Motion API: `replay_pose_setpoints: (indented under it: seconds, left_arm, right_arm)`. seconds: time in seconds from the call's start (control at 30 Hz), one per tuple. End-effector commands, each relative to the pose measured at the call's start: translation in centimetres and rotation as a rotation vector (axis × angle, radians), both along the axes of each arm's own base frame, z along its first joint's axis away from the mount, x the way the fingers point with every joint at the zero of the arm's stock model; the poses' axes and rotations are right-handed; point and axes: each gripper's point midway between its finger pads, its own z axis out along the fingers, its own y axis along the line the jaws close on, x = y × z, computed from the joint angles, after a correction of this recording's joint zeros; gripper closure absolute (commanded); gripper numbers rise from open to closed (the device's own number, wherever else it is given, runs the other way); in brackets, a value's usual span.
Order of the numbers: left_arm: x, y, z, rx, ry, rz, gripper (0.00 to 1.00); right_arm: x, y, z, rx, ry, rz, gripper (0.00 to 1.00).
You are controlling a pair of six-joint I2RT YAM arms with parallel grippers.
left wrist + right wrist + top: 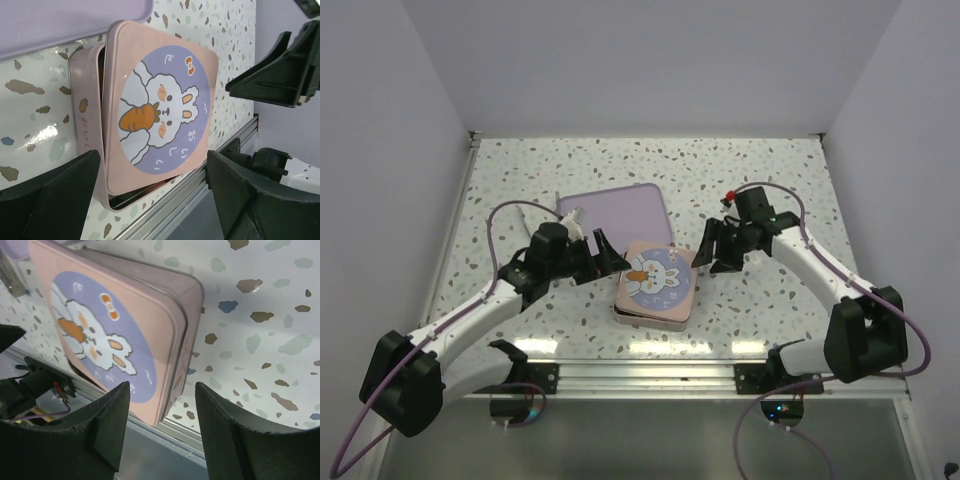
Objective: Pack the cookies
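Left gripper [610,252] sits just left of the pink tin [82,100], fingers wide apart and empty. Right gripper [713,255] is just right of it, fingers apart, gripping nothing. Rabbit lid [658,280] lies slightly askew on the tin. Lilac tray [620,210] just beyond it. I can't see the cookies; the lid hides the tin's inside.

Here's the white speckled terrazzo-pattern table [770,180], pale walls on three sides and a silver metal rail [650,375] along its near edge. A few things lie flat on it. Around the middle, a little to the left, a flat lavender rectangular tray with rounded corners [620,212]. Just near of it and slightly right, a square pink metal tin [82,90], a little back from the rail, its pink rabbit-and-carrot lid [660,278] sitting askew on top, a gap showing along one side. Tray and tin sit close; whether they touch is unclear
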Motion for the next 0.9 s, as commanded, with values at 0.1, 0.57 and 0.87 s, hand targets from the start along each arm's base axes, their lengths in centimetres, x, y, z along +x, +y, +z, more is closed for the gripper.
replay_pose_setpoints:
  seconds: [0.1,0.57,0.87]
  left_arm:
    - [1.3,-0.1,1.4,0.019,-0.045,-0.006,0.06]
    - [1.3,0.1,-0.1,0.035,-0.006,0.002,0.06]
    - [1.7,-0.1,-2.1,0.062,0.028,-0.003,0.06]
  right_arm:
    - [2.2,0.2,-2.4,-0.032,0.018,0.001,0.46]
    - [4.3,1.2,-3.9,-0.012,0.050,0.033,0.59]
    - [3.4,1.8,-3.4,0.045,0.060,0.030,0.62]
